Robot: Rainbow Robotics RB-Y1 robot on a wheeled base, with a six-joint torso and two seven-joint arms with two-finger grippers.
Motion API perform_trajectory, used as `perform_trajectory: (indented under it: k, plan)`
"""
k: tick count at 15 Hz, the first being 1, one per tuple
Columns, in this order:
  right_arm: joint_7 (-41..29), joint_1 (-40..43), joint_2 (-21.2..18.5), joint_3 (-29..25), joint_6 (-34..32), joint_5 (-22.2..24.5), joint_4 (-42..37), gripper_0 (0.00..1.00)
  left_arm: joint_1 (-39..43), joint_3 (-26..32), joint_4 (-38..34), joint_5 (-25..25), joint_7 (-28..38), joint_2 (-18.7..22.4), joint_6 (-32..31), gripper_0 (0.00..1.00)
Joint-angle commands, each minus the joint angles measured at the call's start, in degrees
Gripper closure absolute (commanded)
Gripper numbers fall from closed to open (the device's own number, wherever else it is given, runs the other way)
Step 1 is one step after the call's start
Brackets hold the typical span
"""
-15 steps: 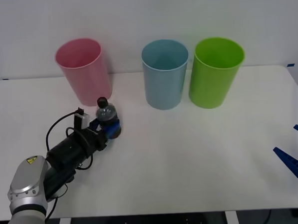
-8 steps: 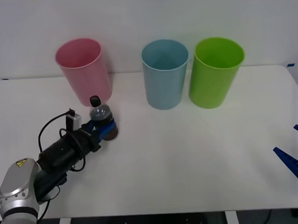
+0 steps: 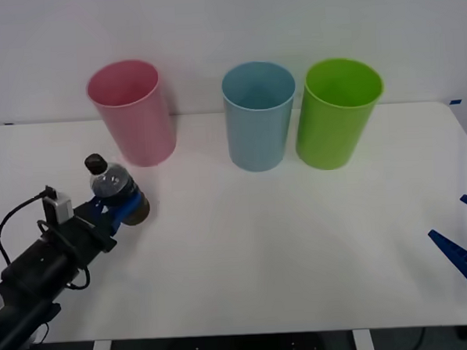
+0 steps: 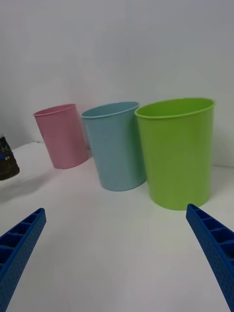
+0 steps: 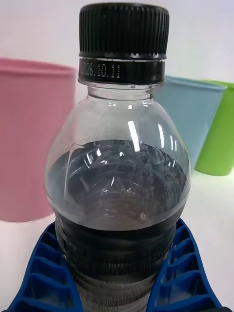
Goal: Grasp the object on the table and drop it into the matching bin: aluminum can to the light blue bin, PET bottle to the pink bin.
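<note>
Left gripper [image 3: 124, 210]: jaws clamped on the PET bottle [image 3: 113, 185], held tilted above the bench [image 3: 284, 243], in front of the pink bin [image 3: 131, 111].
Right gripper [image 3: 466, 241]: jaws spread wide at the bench's right edge, holding nothing.
Bins: pink, light blue bin [image 3: 257, 115] and green bin [image 3: 337, 111] in a row at the back.

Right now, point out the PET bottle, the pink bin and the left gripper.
PET bottle [image 3: 111, 181], front view, on its clear shoulder below the black cap.
pink bin [image 3: 134, 121], front view, on the middle of its outer wall.
left gripper [image 3: 119, 210], front view, between the blue fingers clamped around the bottle's lower body.
</note>
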Motion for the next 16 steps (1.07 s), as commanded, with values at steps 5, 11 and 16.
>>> perform_trajectory:
  k: [5,11,16]
  plan:
    - [0.0,0.0,0.0,0.0,0.0,0.0,0.0,0.0,6.8,5.8,-15.4,2.0,14.4,1.9,1.2,1.0]
    - [0.0,0.0,0.0,0.0,0.0,0.0,0.0,0.0,0.1,5.6,-17.9,0.8,23.2,6.6,7.6,1.0]
    - [0.0,0.0,0.0,0.0,0.0,0.0,0.0,0.0,-9.0,5.1,-15.7,-5.7,30.9,6.6,9.5,1.0]
